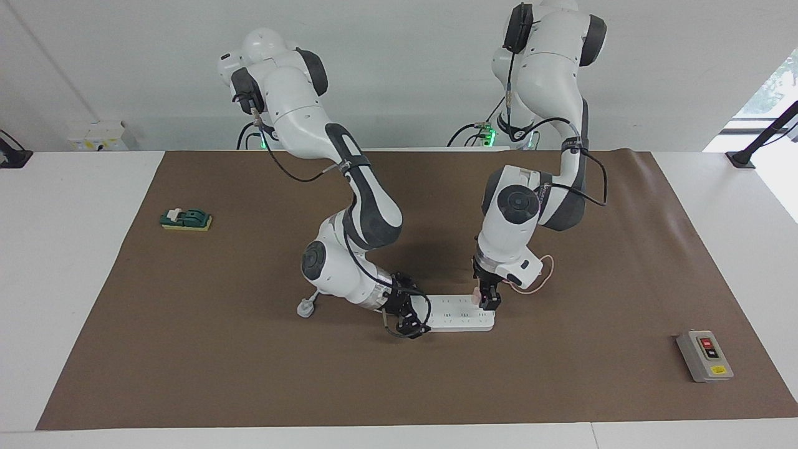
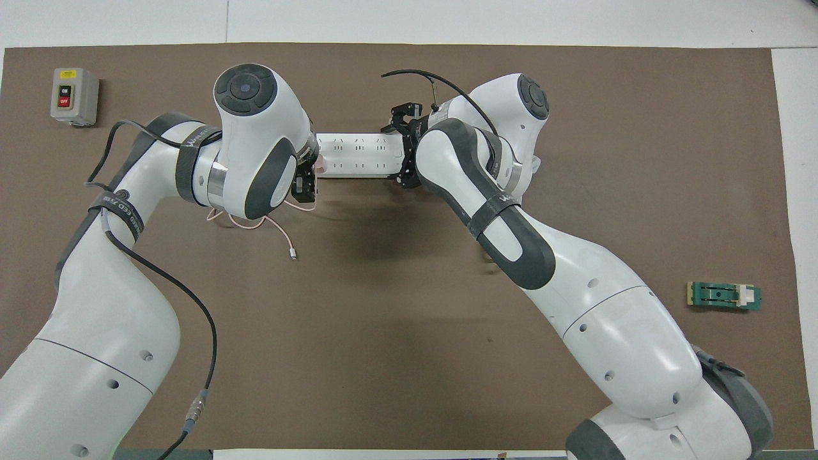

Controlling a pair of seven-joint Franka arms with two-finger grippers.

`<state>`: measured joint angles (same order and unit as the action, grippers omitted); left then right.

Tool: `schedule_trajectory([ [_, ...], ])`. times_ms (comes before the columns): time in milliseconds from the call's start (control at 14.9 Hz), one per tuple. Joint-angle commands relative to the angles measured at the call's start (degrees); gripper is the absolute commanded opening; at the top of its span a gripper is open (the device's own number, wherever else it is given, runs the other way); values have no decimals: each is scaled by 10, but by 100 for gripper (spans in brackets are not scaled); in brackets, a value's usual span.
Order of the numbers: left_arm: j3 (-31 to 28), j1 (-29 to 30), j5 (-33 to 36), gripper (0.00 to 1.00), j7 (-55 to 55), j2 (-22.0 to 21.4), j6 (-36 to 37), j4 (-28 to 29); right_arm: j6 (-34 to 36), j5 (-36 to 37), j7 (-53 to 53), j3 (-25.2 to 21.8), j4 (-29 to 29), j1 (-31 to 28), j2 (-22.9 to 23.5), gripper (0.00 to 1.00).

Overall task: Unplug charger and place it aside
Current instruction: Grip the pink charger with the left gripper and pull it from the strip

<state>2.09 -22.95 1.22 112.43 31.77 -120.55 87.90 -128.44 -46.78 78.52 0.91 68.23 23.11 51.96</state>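
The pale pink charger (image 1: 477, 294) sits plugged into the white power strip (image 1: 458, 318) at its end toward the left arm; it also shows in the overhead view (image 2: 320, 165). Its thin pink cable (image 2: 255, 223) loops on the mat nearer the robots and partly under the left arm. My left gripper (image 1: 487, 300) comes straight down and is starting to close on the charger. My right gripper (image 1: 406, 321) is low at the strip's other end, open across the strip's width (image 2: 358, 155).
A white plug (image 1: 305, 307) lies on the brown mat beside the right arm's wrist. A grey on/off switch box (image 1: 704, 356) stands toward the left arm's end. A green block (image 1: 186, 219) lies toward the right arm's end.
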Motion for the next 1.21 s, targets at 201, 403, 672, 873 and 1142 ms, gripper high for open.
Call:
schedule_trajectory([
  [201, -9, -12, 23, 0, 11, -11, -19, 19, -19, -2, -7, 1, -6, -1, 11, 79],
  [403, -9, -12, 24, 0, 11, -12, -18, 19, -18, -2, -14, 1, -3, -1, 10, 63],
  [672, -9, -12, 24, 0, 11, -12, -13, 15, -16, -2, -14, 1, -3, -3, 10, 62],
  [873, -9, -13, 24, 0, 11, -12, -4, 10, -16, -2, -14, 1, -4, -4, 10, 62],
  [1142, -9, -16, 24, 0, 10, -10, 26, -11, -15, -2, -14, 1, -4, -5, 10, 62],
])
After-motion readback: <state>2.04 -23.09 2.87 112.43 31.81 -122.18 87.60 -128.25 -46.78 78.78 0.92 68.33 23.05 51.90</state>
